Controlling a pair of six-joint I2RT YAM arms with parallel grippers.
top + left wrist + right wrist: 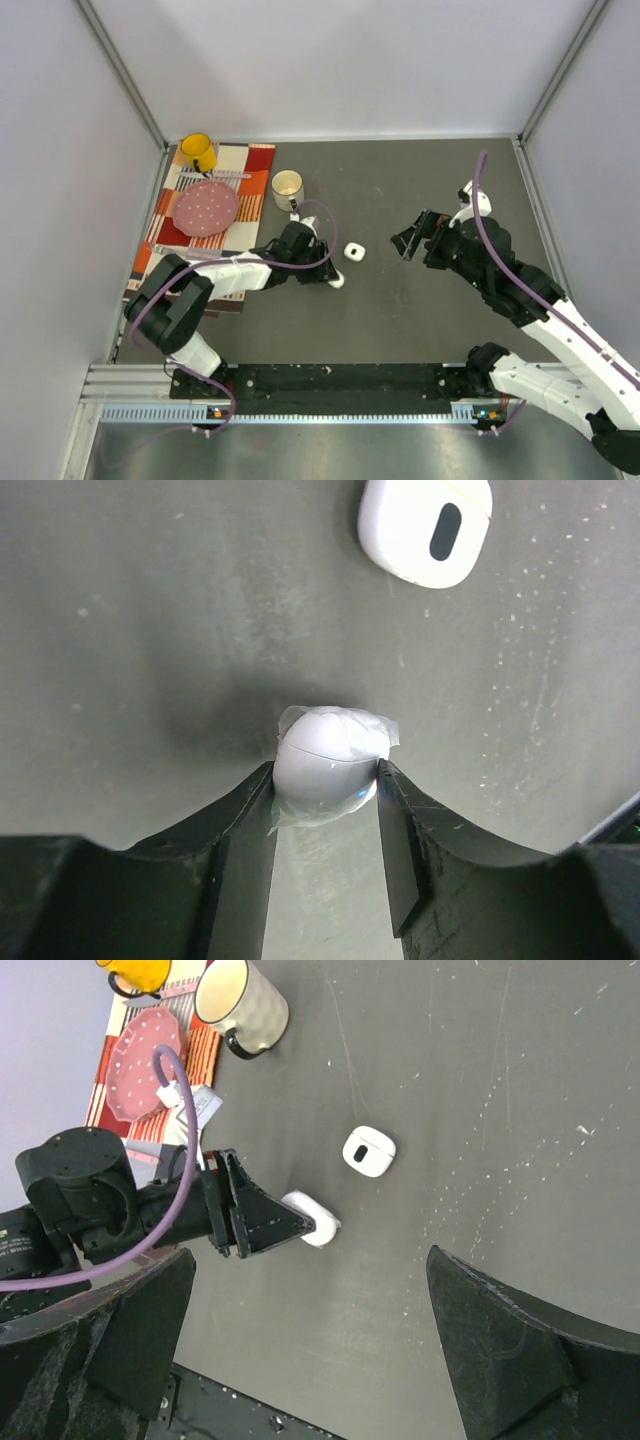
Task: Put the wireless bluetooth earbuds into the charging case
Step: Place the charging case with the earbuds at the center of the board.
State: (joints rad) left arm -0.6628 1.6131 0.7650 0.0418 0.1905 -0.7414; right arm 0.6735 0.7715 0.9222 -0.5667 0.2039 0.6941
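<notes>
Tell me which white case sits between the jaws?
The smooth closed case, between the jaws of the left gripper; the other case lies free, showing a dark oval slot.

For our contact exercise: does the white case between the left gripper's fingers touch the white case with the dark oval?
Apart. The left wrist view shows bare table between the rounded white case and the oval-marked white case.

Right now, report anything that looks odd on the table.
The closed white charging case between the left gripper's jaws has crinkled clear film sticking out around it, like tape or wrap. Nothing else stands out.
</notes>
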